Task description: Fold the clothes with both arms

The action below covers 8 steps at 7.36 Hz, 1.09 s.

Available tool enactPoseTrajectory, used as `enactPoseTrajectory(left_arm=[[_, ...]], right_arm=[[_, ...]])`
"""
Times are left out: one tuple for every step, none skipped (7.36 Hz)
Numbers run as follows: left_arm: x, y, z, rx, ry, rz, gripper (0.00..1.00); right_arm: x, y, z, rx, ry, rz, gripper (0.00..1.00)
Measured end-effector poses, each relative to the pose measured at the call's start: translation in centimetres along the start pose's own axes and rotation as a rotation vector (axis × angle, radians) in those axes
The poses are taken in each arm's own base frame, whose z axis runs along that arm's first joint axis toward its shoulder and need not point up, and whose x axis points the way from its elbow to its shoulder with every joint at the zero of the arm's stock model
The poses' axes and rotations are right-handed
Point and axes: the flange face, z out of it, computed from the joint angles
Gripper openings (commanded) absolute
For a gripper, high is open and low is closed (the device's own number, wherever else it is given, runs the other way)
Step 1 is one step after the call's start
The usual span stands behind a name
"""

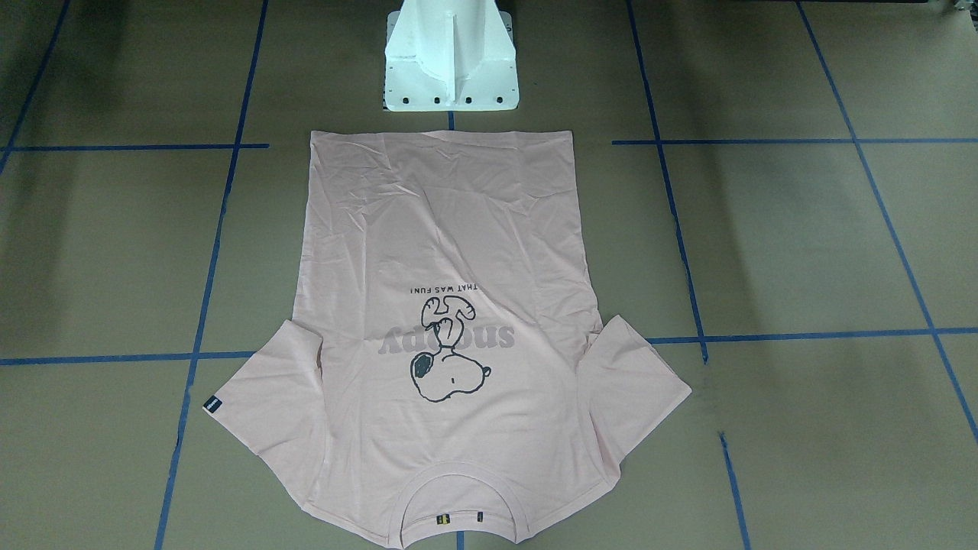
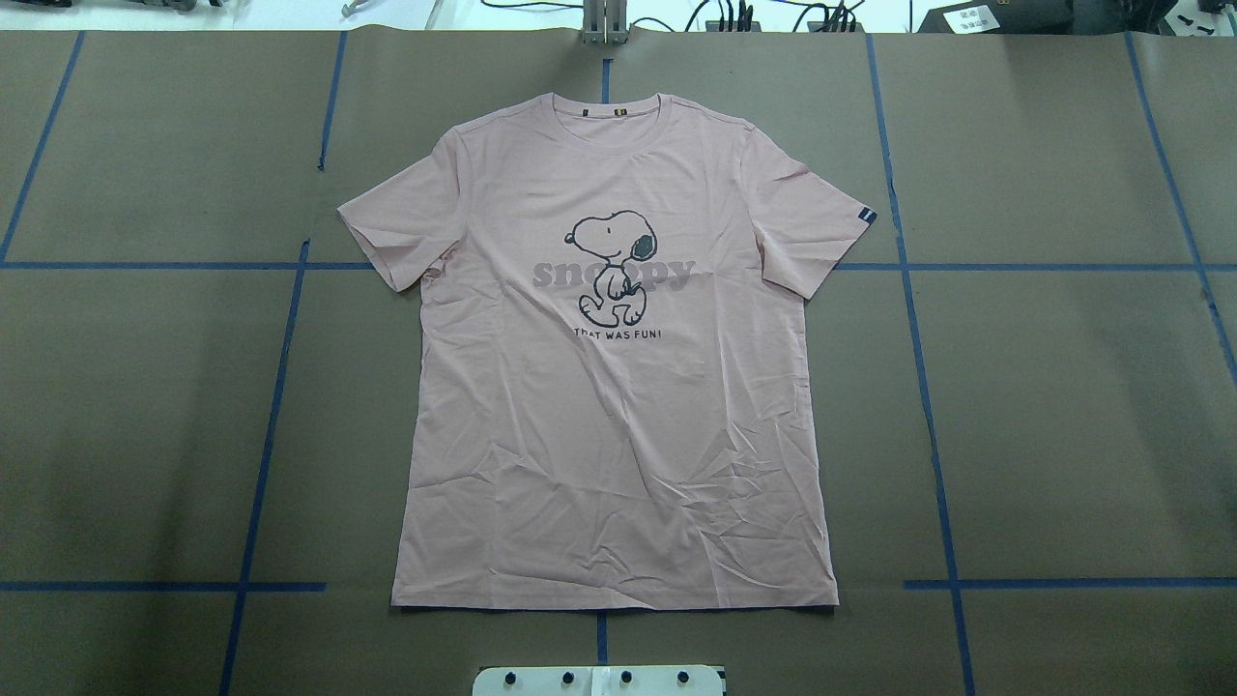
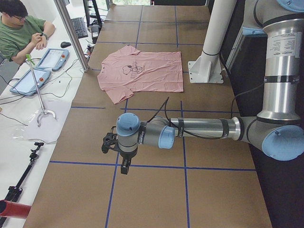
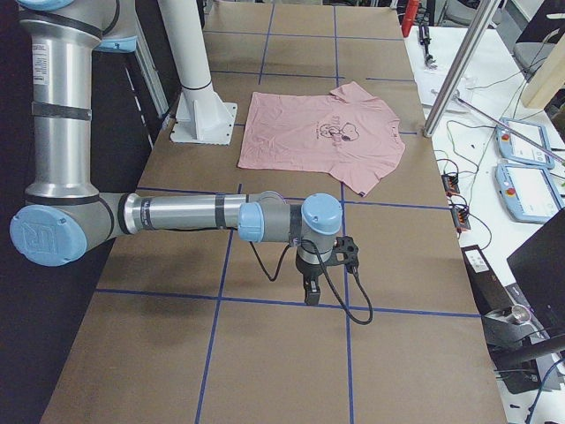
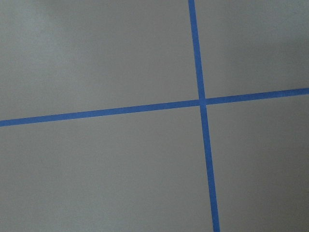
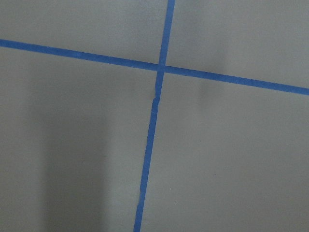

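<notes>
Nearest the wrist cameras we see only the surface (image 5: 96,183), matt brown paper, with one crossing of blue tape (image 5: 201,101) in each view. We count two arms of silver-grey tube with light blue joint caps: the left arm (image 3: 199,128) and the right arm (image 4: 177,214). Each is stretched level over its own end of the surface, well apart from the garment. The left hand (image 3: 124,166) and the right hand (image 4: 311,290) point down and show small in the side views alone, so we cannot tell whether either is wide or narrow. Farther in, one pale pink T-shirt (image 2: 618,435) lies flat and face up at the centre of the surface. Its hem is toward the white pedestal (image 1: 451,61), which the frame edge cuts off. The thin fabric is creased across the lower body. It bears one black-outlined cartoon dog (image 2: 611,266), which partly covers the upper of two lines of lettering (image 2: 618,333). Its two short sleeves are spread, and one black tag (image 2: 869,217), text unreadable, sits on the sleeve at the robot's right. The round collar lies farthest.
</notes>
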Motion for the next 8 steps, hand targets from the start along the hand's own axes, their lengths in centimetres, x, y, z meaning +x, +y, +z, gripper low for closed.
enactPoseTrajectory(left_arm=[[0.3,-0.3,0.0,0.012,-0.001,0.015,1.0],[0.9,-0.8,-0.1,0.03,0.0,0.04,1.0],[1.6,-1.6,-0.4,0.067,0.001,0.083,1.0],[2.3,-2.7,-0.8,0.109,0.002,0.125,1.0],[3.5,-4.8,-1.9,0.163,0.002,0.174,1.0],[5.0,-7.5,-3.6,0.237,0.003,0.237,1.0],[6.2,-9.3,-4.9,0.31,0.004,0.3,1.0],[6.9,-10.6,-5.7,0.356,0.007,0.333,1.0]], right_arm=[[-0.7,-1.0,-0.7,0.015,0.001,-0.014,1.0],[-1.8,-2.6,-1.6,0.034,0.003,-0.039,1.0],[-3.6,-4.9,-2.7,0.057,0.004,-0.08,1.0],[-6.0,-7.7,-4.3,0.094,0.007,-0.13,1.0],[-8.2,-10.4,-6.2,0.14,0.009,-0.168,1.0],[-10.2,-12.7,-7.6,0.173,0.007,-0.179,1.0],[-12.0,-14.8,-8.0,0.194,0.0,-0.187,1.0],[-14.0,-16.8,-7.8,0.219,-0.012,-0.208,1.0]])
